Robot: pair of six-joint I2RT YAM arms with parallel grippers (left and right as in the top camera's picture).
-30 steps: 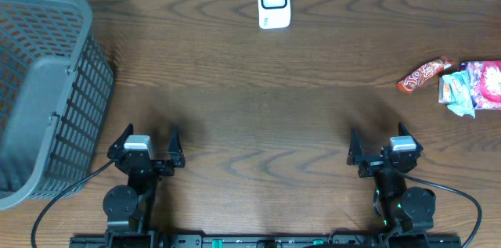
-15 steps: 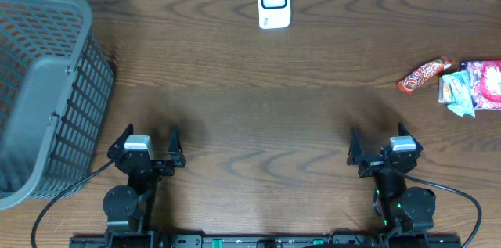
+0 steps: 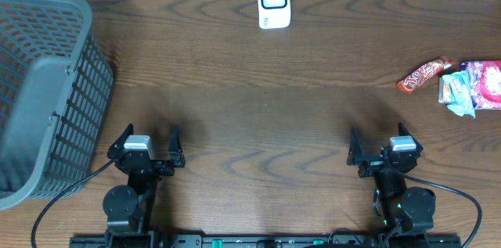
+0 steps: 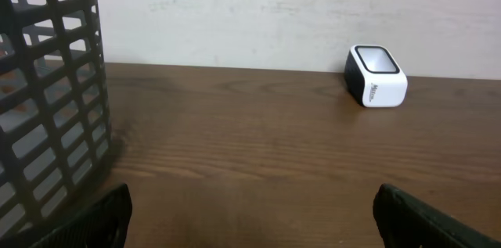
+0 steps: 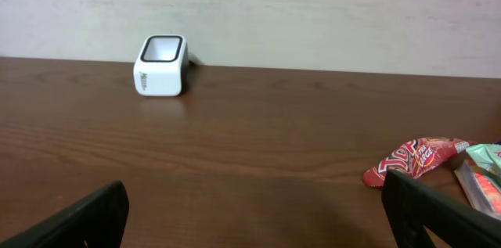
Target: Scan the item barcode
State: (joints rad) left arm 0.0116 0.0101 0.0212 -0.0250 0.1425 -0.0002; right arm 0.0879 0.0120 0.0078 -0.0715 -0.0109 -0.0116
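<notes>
I see my left gripper [image 3: 149, 134] and right gripper [image 3: 377, 134] spread wide at the bottom, holding nothing; scanner [image 3: 273, 1] top centre, snacks [image 3: 458, 88] far right.

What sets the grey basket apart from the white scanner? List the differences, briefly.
The basket is dark grey with lattice walls; the scanner is solid white with a black-framed window. The basket is far bigger than the scanner. The basket sits at the left edge, the scanner by the far edge. Both rest on the wooden table.
</notes>
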